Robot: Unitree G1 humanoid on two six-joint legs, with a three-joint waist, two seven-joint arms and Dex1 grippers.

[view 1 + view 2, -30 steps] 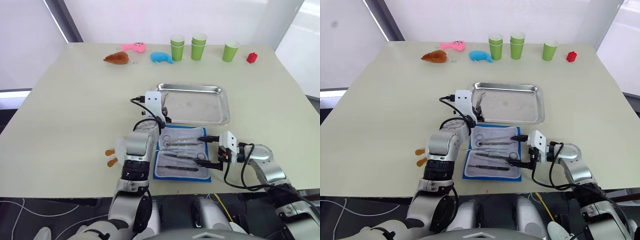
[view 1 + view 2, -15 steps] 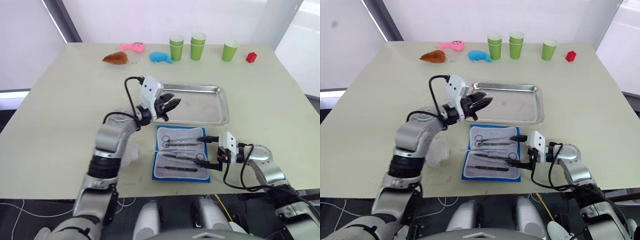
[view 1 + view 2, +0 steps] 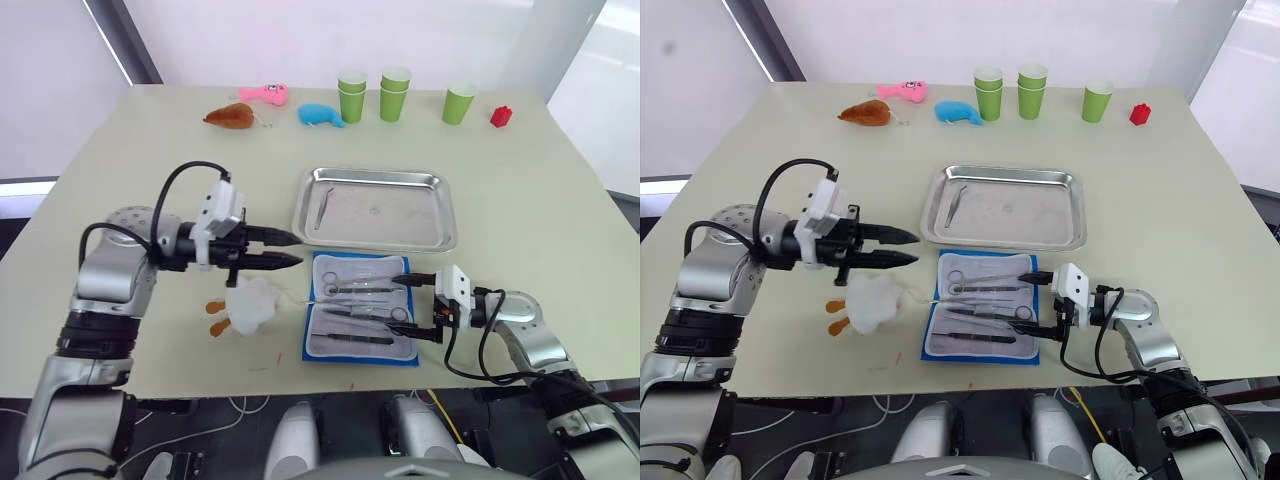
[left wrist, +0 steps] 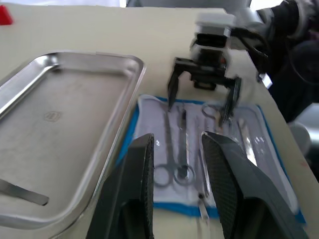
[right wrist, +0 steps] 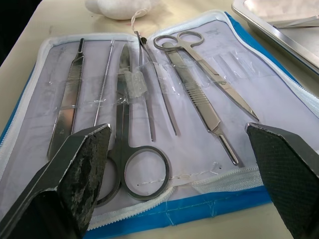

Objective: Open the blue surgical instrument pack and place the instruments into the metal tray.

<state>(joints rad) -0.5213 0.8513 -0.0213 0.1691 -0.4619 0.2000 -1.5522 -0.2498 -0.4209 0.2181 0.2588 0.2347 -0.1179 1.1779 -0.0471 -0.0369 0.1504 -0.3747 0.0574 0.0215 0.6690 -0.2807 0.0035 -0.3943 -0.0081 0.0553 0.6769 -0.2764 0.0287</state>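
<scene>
Lying open on the desk's near edge, the pack (image 3: pixel 362 320) shows thin, stiff, slippery instruments (image 5: pixel 149 94) under straps; finger rings look easiest to pinch. Right tool (image 3: pixel 420 305), spread wide, straddles the pack's right side. Left tool (image 3: pixel 280 249), slightly parted and empty, hovers left; tray (image 3: pixel 440 228) just beyond holds tweezers (image 3: pixel 317 205).

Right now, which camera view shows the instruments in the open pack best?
The right wrist view: the instruments lie close up on the open pack, each one distinct. The left wrist view shows some past the left gripper. In the eye views they are small thin lines.
</scene>
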